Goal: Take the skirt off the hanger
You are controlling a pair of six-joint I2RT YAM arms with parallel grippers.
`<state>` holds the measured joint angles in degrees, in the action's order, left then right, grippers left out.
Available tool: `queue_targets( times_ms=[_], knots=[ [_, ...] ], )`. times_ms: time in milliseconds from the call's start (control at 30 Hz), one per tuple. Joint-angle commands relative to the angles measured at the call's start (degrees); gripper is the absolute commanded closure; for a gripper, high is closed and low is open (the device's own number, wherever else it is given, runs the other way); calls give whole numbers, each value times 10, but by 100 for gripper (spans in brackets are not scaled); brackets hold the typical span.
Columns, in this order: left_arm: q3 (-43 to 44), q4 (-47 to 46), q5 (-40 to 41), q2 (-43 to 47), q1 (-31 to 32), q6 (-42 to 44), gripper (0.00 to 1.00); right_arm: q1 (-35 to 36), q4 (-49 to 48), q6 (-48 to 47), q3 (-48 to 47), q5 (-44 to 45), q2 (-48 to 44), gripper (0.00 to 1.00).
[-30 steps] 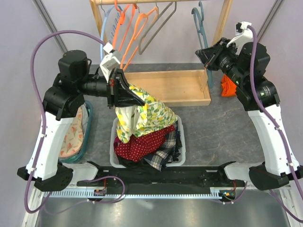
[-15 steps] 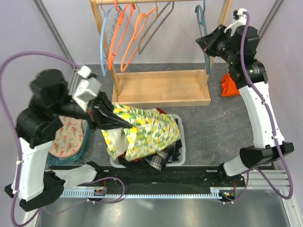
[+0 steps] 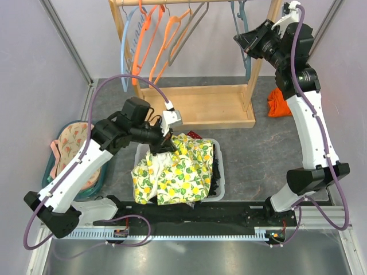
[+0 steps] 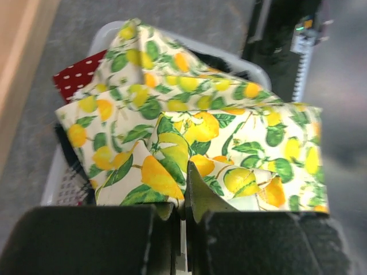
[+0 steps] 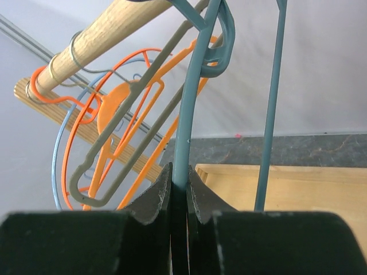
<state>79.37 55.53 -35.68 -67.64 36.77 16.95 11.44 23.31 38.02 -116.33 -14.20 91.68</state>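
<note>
The lemon cloth (image 3: 172,172) lies spread over the basket (image 3: 221,184) and blocks the way down to the clothes under it. Our left gripper (image 4: 182,200) pinches it. Hangers crowd the wooden rail (image 5: 114,24), where our right gripper (image 5: 179,177) squeezes a blue-green hanger (image 5: 182,149). There is room on the grey table (image 3: 258,154) right of the basket.

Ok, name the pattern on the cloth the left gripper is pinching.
Yellow lemons and green leaves on a white cloth, clearest in the left wrist view.
</note>
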Motion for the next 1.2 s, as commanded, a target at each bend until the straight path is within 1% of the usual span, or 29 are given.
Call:
queue_targets(
  times_ms=[0,67,100,133,167,200,233,267,333,400,433,467,500,533,567,600,667,767,800,867,900,967,1000,1067,1167],
  knots=[
    [-87,-114,195,19,45,69,98,-14,-48,26,-37,-23,29,100],
    [-124,-138,220,30,74,93,98,-22,-52,34,-38,-30,40,100],
    [-159,-143,252,33,84,98,98,-26,-53,36,-37,-31,44,100],
    [-176,-147,270,33,106,104,97,-27,-53,36,-36,-34,47,100],
    [-192,-150,290,32,119,113,86,-28,-54,37,-31,-36,50,100],
    [-220,-150,321,30,131,116,79,-28,-54,37,-28,-38,51,100],
    [-233,-149,336,27,153,117,75,-29,-53,36,-23,-38,51,100],
    [-244,-147,344,23,161,115,68,-30,-57,36,-11,-37,47,100],
    [-272,-147,354,22,174,108,62,-29,-62,35,2,-39,44,100],
    [-292,-149,354,18,178,100,50,-31,-63,32,16,-38,39,100],
    [-299,-148,367,17,182,99,43,-32,-63,32,23,-39,38,100],
    [-305,-150,373,17,186,100,27,-31,-63,32,28,-39,37,100],
    [-318,-159,392,15,188,102,14,-32,-63,32,30,-39,36,100],
    [-323,-163,399,11,191,104,12,-32,-63,31,36,-40,35,100],
    [-330,-169,405,8,192,105,3,-32,-63,32,38,-41,34,100],
    [-346,-184,416,1,193,104,0,-33,-63,33,42,-40,35,100],
    [-371,-200,425,-7,197,106,0,-32,-63,33,53,-43,31,100],
    [-394,-227,437,-19,200,107,0,-33,-62,25,87,-44,15,81],
    [-404,-231,438,-21,200,106,0,-32,-61,22,98,-43,9,68],
    [-414,-236,431,-21,200,99,0,-32,-58,13,134,-36,-12,58],
    [-417,-237,425,-20,202,95,0,-33,-57,11,148,-33,-21,48],
    [-422,-239,422,-18,202,89,0,-33,-60,7,187,-30,-45,39],
    [-423,-240,419,-17,201,86,1,-33,-61,6,198,-29,-53,31],
    [-416,-230,412,-18,202,77,1,-32,-67,4,231,-28,-74,27],
    [-405,-220,388,-7,202,72,0,-33,-65,-4,252,-23,-93,18]
  ],
)
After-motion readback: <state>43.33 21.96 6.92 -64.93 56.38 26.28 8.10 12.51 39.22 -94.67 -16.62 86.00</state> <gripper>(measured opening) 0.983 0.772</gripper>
